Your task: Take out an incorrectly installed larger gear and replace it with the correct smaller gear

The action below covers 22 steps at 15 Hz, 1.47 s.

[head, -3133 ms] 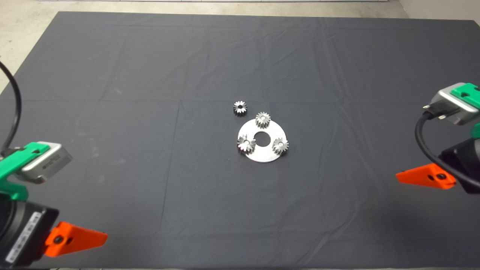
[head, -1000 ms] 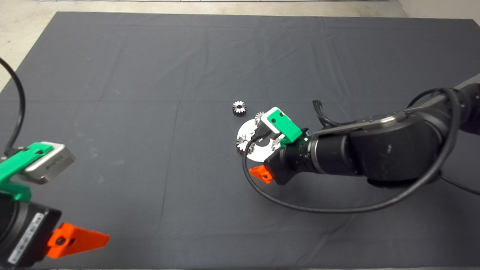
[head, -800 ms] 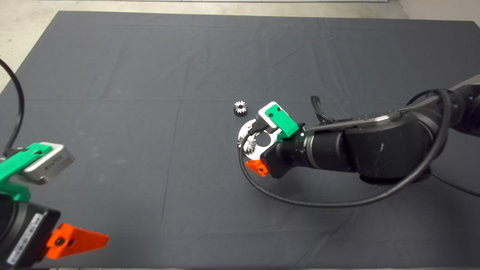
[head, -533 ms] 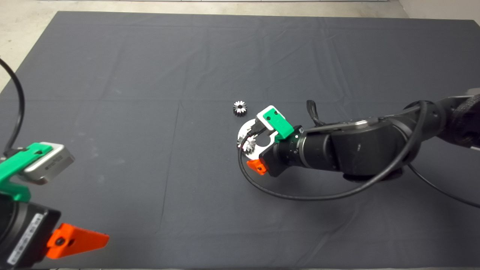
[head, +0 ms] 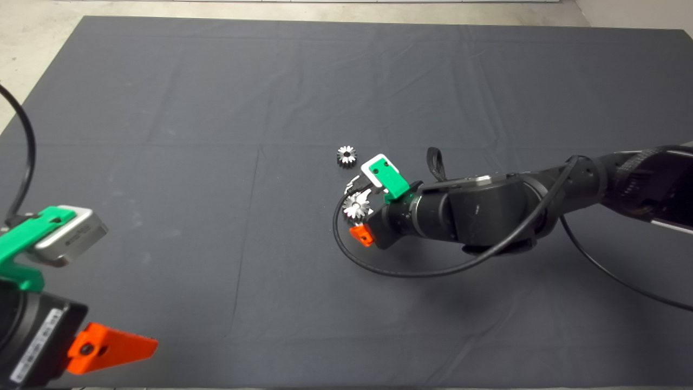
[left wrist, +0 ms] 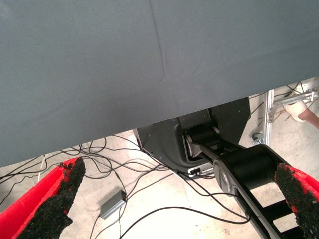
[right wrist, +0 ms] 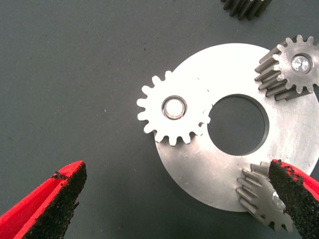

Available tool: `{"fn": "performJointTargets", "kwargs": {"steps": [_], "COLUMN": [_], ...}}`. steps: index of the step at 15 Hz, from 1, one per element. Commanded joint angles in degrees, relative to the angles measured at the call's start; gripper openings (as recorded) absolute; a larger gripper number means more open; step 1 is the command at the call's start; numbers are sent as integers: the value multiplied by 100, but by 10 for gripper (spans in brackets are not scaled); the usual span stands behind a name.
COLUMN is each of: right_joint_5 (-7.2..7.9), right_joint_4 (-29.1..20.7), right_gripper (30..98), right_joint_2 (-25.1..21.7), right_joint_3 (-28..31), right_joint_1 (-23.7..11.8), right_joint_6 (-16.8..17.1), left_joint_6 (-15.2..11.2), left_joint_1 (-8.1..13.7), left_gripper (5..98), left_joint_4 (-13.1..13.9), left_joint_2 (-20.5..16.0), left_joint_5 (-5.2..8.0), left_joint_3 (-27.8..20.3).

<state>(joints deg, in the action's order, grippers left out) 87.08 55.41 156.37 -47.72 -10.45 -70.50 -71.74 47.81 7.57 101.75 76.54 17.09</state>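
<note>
The larger gear point(right wrist: 172, 107), bright silver with broad teeth, sits on a peg at the edge of a round silver plate point(right wrist: 209, 174) and overhangs its rim. It also shows in the head view point(head: 357, 206), just past my right wrist. My right gripper point(right wrist: 174, 169) hovers open above it, one finger on each side, touching nothing. Both red fingers show in the right wrist view. The smaller gear point(head: 345, 155) lies loose on the mat beyond the plate, cut off at the picture edge point(right wrist: 246, 6). My left gripper point(left wrist: 184, 199) waits open at the lower left.
Two more small grey gears point(right wrist: 291, 67) point(right wrist: 264, 199) stand on pegs on the plate around its centre hole. A black cable point(head: 379, 271) loops from my right wrist over the dark mat point(head: 216, 108). Past the mat's edge the left wrist view shows floor, cables and the robot's base.
My right arm came in from the right edge, crossed the plate and moved leftward; its open gripper now straddles the larger gear. The left arm and the gears have not moved.
</note>
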Motion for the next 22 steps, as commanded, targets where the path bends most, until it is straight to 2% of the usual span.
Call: {"fn": "performJointTargets", "kwargs": {"steps": [1, 7, 15, 22], "right_joint_5": [-8, -41, -42, -74], "right_joint_4": [365, 400, 611, 620], "right_gripper": [969, 969, 969, 969], "right_joint_2": [91, 184, 583, 584], "right_joint_3": [-220, -526, -930, -1194], "right_joint_1": [88, 183, 262, 385], "right_joint_6": [36, 80, 238, 212], "left_joint_6": [-7, -7, -7, -7], "left_joint_1": [36, 36, 36, 36], "left_gripper": [976, 976, 976, 976], "left_joint_4": [96, 99, 96, 96], "left_joint_2": [-10, -10, -1, 8], "left_joint_5": [10, 10, 10, 10], "left_joint_3": [-76, -76, -85, -78]}}
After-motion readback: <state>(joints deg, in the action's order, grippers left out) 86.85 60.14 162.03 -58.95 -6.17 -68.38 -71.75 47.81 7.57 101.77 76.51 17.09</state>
